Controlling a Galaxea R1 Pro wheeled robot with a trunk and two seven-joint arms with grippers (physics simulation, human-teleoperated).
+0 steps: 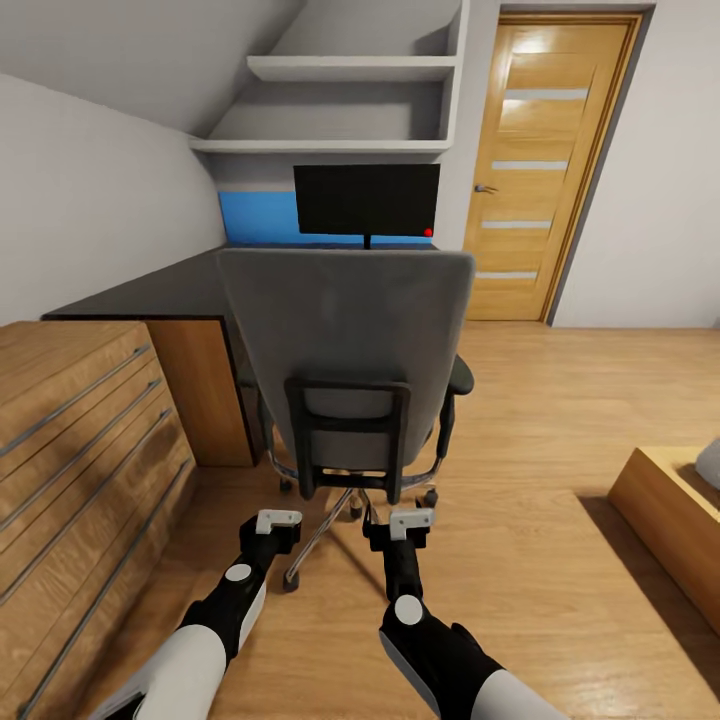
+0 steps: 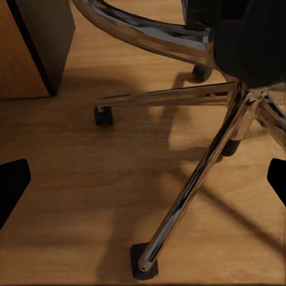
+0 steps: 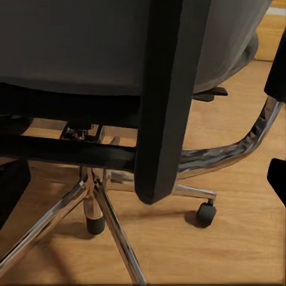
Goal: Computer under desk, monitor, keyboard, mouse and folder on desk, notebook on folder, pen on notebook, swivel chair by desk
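Observation:
The grey swivel chair [image 1: 345,330] stands with its tall back to me, facing the black-topped desk [image 1: 170,290]. The monitor [image 1: 367,200] stands on the desk behind it, in front of the blue panel. My left gripper [image 1: 277,521] and right gripper [image 1: 411,522] hover low behind the chair's chrome base [image 2: 196,173], both open and empty. The right wrist view looks at the chair's black back frame [image 3: 170,101] and a castor [image 3: 206,213]. The chair back hides the seat, so the folder is hidden. Computer, keyboard, mouse, notebook and pen are out of view.
A light wooden chest [image 1: 80,450] with long bar handles stands close on the left, next to the desk's wooden side panel [image 1: 205,390]. A wooden door [image 1: 545,170] is at the back right. A low wooden bed frame [image 1: 670,520] sits at the right. White shelves [image 1: 350,105] hang above the desk.

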